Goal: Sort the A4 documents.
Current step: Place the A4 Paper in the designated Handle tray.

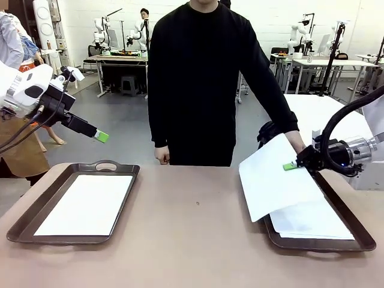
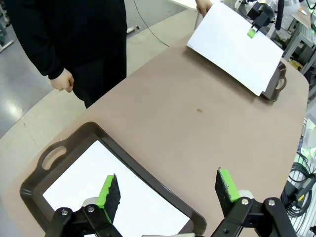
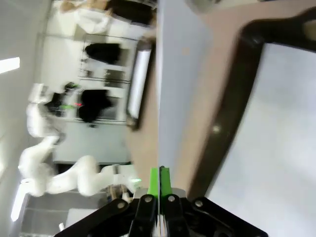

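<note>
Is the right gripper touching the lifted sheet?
Touching: in the right wrist view the right gripper is shut edge-on around the lifted sheet.

sheet (image 1: 84, 204) in left tray (image 1: 27, 219) — stack (image 1: 318, 223) in right tray (image 1: 354, 231)

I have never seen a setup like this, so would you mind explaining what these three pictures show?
Two robot arms share a table with a person. The front picture looks across it; the other two come from cameras on each arm's wrist. The right gripper is shut on a lifted sheet, with the person's hand behind it, above the right tray with more paper. The left gripper hangs open over the left tray, which holds one white sheet.
</note>
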`<state>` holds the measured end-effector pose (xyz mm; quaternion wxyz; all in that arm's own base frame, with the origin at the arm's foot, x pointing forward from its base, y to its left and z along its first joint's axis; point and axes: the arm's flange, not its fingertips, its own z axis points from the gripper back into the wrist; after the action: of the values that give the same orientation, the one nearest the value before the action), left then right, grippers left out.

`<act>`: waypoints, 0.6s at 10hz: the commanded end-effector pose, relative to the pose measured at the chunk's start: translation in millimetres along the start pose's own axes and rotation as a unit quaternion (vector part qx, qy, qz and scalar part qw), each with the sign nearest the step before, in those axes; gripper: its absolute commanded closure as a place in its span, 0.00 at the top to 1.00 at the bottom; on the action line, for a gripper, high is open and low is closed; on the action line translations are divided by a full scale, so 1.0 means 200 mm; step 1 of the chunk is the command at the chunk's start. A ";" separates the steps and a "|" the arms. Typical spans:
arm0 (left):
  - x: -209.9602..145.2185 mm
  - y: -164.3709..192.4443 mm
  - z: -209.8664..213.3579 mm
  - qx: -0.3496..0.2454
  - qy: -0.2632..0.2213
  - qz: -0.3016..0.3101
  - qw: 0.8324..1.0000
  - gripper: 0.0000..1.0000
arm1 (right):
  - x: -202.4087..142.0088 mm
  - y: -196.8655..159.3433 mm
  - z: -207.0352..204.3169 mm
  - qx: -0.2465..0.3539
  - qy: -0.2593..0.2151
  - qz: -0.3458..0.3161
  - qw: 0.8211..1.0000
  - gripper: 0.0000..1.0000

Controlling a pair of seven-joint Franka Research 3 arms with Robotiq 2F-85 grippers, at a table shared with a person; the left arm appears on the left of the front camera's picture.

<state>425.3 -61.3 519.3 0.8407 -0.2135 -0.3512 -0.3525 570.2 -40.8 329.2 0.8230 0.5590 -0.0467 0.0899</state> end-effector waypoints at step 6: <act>-0.01 0.00 0.00 -0.003 0.000 -0.008 1.000 1.00 | -0.02 -0.05 0.05 -0.235 -0.019 -0.026 0.972 0.01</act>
<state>425.3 -61.3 519.3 0.8407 -0.2136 -0.3512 -0.3526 577.0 -58.5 316.7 0.9270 0.3629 -0.0756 0.0568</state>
